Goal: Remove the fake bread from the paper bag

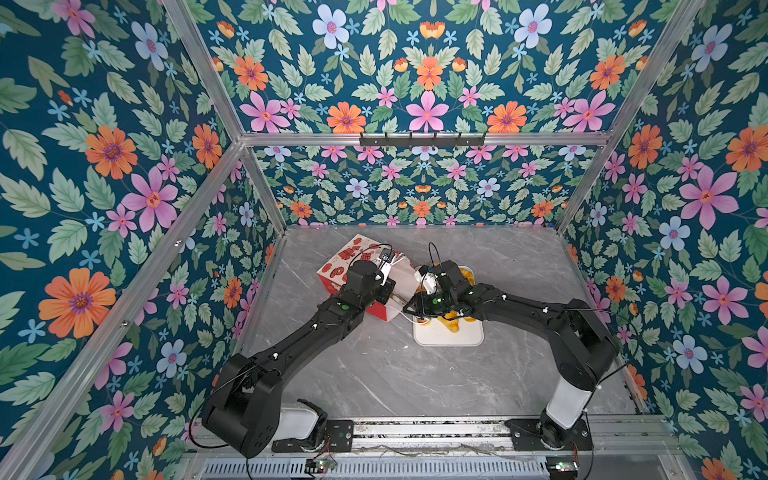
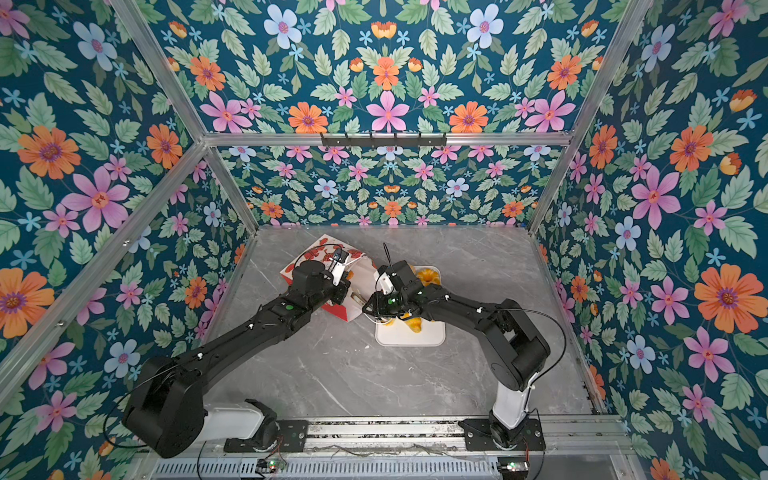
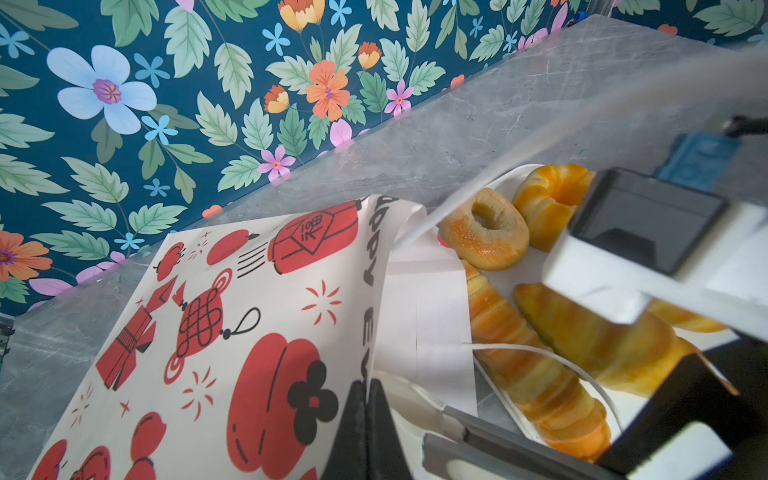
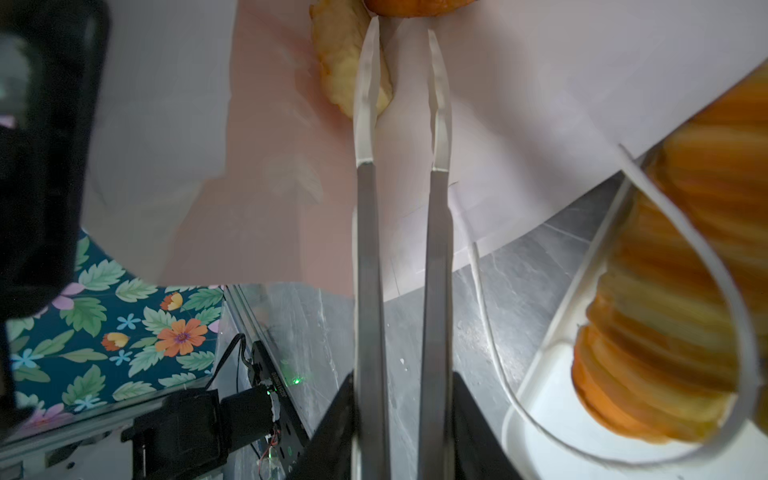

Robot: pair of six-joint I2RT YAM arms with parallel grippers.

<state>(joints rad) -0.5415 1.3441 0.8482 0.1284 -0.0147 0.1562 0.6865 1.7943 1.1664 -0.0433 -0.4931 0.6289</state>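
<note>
Right end effector [image 4: 404, 31] narrowly parted, empty, inside white-and-red printed paper bag [image 3: 249, 311] | left end effector [image 3: 366, 415] pinches bag rim | step: reaching golden toy pastry [image 4: 345, 70] | next: straddle, close, withdraw

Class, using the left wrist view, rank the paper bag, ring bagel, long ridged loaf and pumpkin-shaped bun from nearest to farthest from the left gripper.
1. paper bag: rim pinched in the left gripper.
2. long ridged loaf: beside the bag's mouth.
3. ring bagel: farther along the tray.
4. pumpkin-shaped bun: just beyond the bagel.
</note>
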